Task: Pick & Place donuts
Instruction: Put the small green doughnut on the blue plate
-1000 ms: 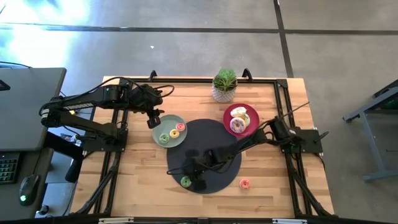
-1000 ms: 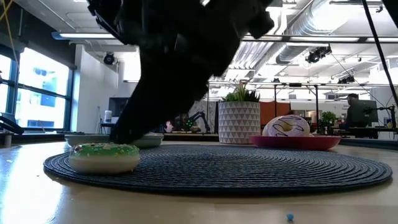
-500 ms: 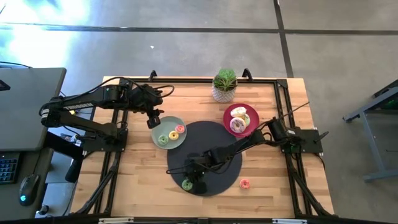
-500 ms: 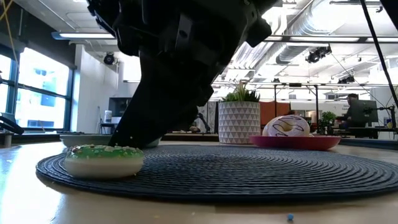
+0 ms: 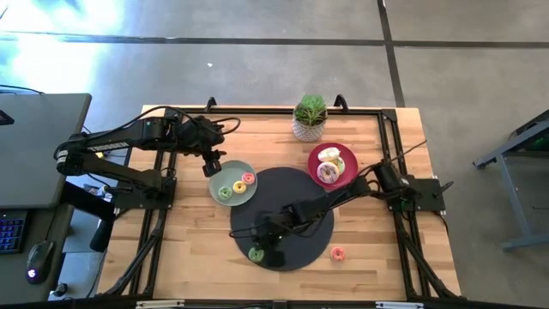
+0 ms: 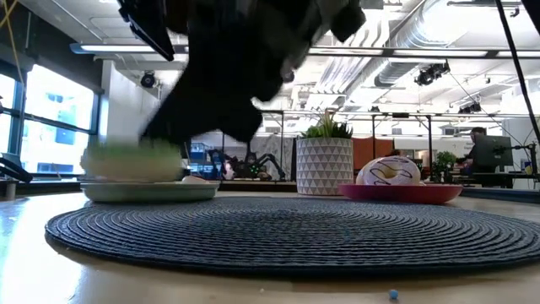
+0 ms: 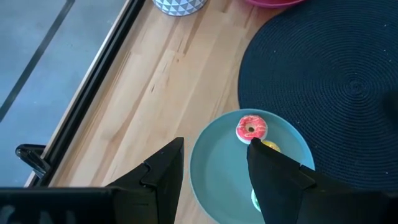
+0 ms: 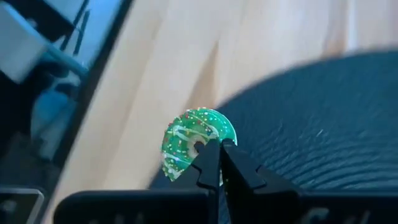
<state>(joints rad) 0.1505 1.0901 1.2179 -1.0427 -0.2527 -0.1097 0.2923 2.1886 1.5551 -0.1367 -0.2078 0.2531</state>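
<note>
I've got the green donut (image 8: 198, 142) pinched on its rim in my right gripper (image 5: 262, 251), fingers clamped tight, and it hangs clear above the dark round mat (image 5: 300, 193) at the mat's near-left edge. So the pick looks done, and I judge the carry is the step in hand. Next I need to swing it over to a plate and let go low, so it doesn't roll off.

The sage-green plate (image 5: 243, 194) sits just beside the mat and holds a pink-iced donut (image 7: 251, 128), a yellow one (image 7: 270, 147) and a small green one (image 5: 226, 191). The pink-red plate (image 5: 319, 154), farther along by the potted plant (image 5: 310, 118), carries a white-iced donut (image 5: 328, 172) and another pale one (image 5: 334, 159).

One small pink donut (image 5: 338, 253) lies loose on the surface, off the mat. My left gripper (image 7: 214, 180) hovers with its fingers spread over the sage-green plate's rim, waiting.
</note>
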